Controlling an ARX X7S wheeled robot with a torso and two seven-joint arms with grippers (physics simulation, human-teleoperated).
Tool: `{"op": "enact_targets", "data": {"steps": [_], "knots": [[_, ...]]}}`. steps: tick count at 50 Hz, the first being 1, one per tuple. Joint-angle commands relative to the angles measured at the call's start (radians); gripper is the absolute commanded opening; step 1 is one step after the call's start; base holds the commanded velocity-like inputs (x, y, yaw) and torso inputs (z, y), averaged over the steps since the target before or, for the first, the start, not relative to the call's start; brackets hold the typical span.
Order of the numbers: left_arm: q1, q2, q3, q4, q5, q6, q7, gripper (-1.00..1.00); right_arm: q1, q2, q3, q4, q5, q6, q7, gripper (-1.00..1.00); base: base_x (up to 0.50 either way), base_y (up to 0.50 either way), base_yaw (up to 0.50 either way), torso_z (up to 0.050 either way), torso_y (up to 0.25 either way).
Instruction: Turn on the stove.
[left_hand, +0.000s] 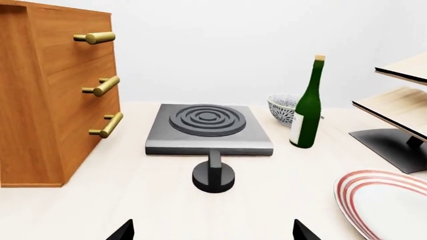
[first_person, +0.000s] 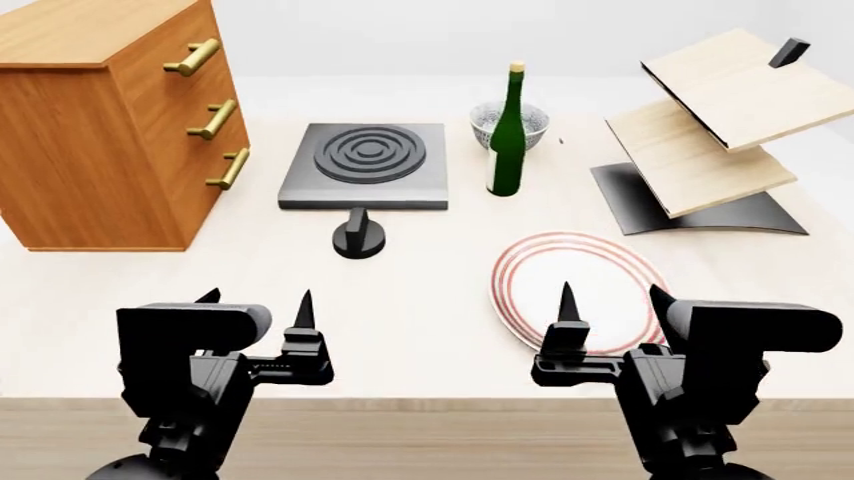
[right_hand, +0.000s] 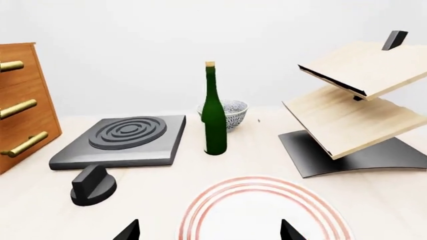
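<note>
The stove is a flat dark-grey hotplate with one ringed burner, lying on the table beside the wooden drawer chest. Its separate black round knob stands just in front of it. Stove and knob show in the left wrist view, and stove and knob in the right wrist view. My left gripper is open and empty near the table's front edge, short of the knob. My right gripper is open and empty over the plate's near edge.
A wooden drawer chest with brass handles stands at the left. A green bottle and patterned bowl stand right of the stove. A red-rimmed white plate lies front right. Wooden boards on a curved black stand sit far right.
</note>
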Motion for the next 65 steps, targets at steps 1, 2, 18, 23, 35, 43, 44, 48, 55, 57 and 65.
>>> {"op": "enact_targets", "data": {"steps": [1,2,18,23,35,43,44,48,55,57,65], "knots": [[0.002,-0.007,-0.004,0.017,-0.018,-0.015,-0.005,1.0,-0.004,-0.009,0.035,-0.028,0.044,0.017,-0.005,1.0,0.5,0.0,0.0,0.0,0.0],[0.003,-0.007,-0.004,0.017,-0.019,-0.014,-0.005,1.0,-0.004,-0.008,0.034,-0.028,0.045,0.017,-0.004,1.0,0.5,0.0,0.0,0.0,0.0],[0.01,-0.014,-0.009,0.017,-0.034,-0.003,-0.012,1.0,-0.008,0.005,0.019,-0.035,0.062,0.009,0.017,1.0,0.5,0.0,0.0,0.0,0.0],[0.013,-0.017,-0.005,0.014,-0.035,0.005,-0.015,1.0,-0.011,0.007,0.016,-0.031,0.068,0.003,0.022,1.0,0.5,0.0,0.0,0.0,0.0],[0.009,-0.04,0.038,-0.053,0.01,0.1,-0.011,1.0,-0.026,0.025,-0.009,-0.02,0.064,-0.022,0.036,1.0,0.12,-0.01,0.0,0.0,0.001],[-0.1,-0.059,0.071,-0.306,0.109,0.237,-0.028,1.0,-0.036,0.038,-0.03,-0.025,0.063,-0.035,0.043,1.0,0.0,0.0,0.0,0.0,0.0],[-0.113,-0.06,0.073,-0.335,0.116,0.25,-0.028,1.0,-0.037,0.039,-0.031,-0.025,0.063,-0.038,0.043,1.0,0.0,0.0,0.0,0.0,0.0],[-0.146,-0.068,0.091,-0.451,0.164,0.344,-0.037,1.0,-0.042,0.045,-0.036,-0.014,0.059,-0.053,0.047,1.0,0.0,0.0,0.0,0.0,0.0],[-0.189,-0.073,0.142,-0.791,0.25,0.615,-0.031,1.0,-0.053,0.053,-0.042,-0.014,0.057,-0.071,0.053,1.0,0.0,0.0,0.0,0.0,0.0],[-0.193,-0.073,0.15,-0.841,0.255,0.658,-0.025,1.0,-0.055,0.057,-0.047,-0.009,0.052,-0.081,0.055,1.0,0.0,0.0,0.0,0.0,0.0],[-0.226,-0.057,0.158,-1.029,0.27,0.79,-0.034,1.0,-0.065,0.068,-0.079,0.003,0.035,-0.112,0.067,1.0,0.0,0.0,0.0,0.0,0.0]]}}
